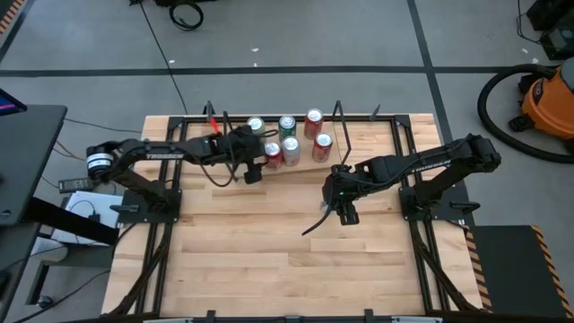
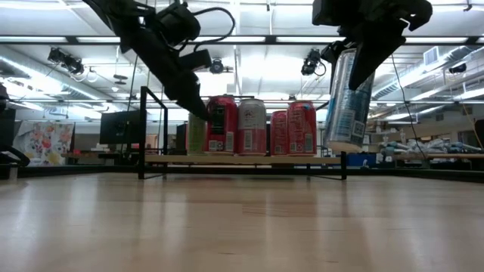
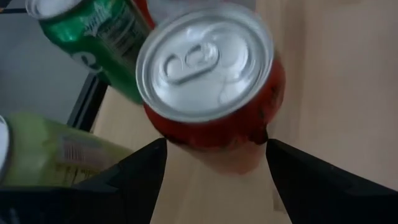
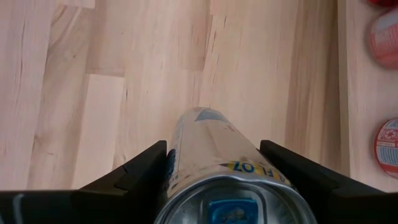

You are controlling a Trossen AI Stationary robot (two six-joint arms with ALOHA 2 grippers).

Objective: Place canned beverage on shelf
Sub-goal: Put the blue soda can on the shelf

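The low wood shelf [image 2: 325,159] stands at the table's far side and carries several red and green cans [image 1: 313,121] standing upright on their bases. My left gripper [image 3: 216,142] is at the shelf's left part, shut on a red can [image 3: 208,81]; it also shows in the high view [image 1: 262,161]. My right gripper [image 1: 343,199] is shut on a tall pale blue can [image 2: 346,98]. It holds this can above the bare table, nearer than the shelf's right part. My left gripper pinches the red can's side wall [image 3: 168,127] between its two fingers, below the silver top. The fingers slant down from the table's left. The can stands upright with its base on the shelf plank [image 2: 221,151]. My right gripper pinches the tall can's upper side wall [image 4: 177,158] between its two fingers, close to the end with the blue tab. The fingers point down, along the can. The can hangs below them, slightly tilted, its lower end [image 2: 344,143] clear of the table.
Thin black rod uprights [image 2: 142,132] stand at the shelf's ends. A black frame borders the tabletop [image 1: 269,260], which is bare wood on the near side. An orange vacuum [image 1: 547,99] stands on the floor beyond the table's far right corner.
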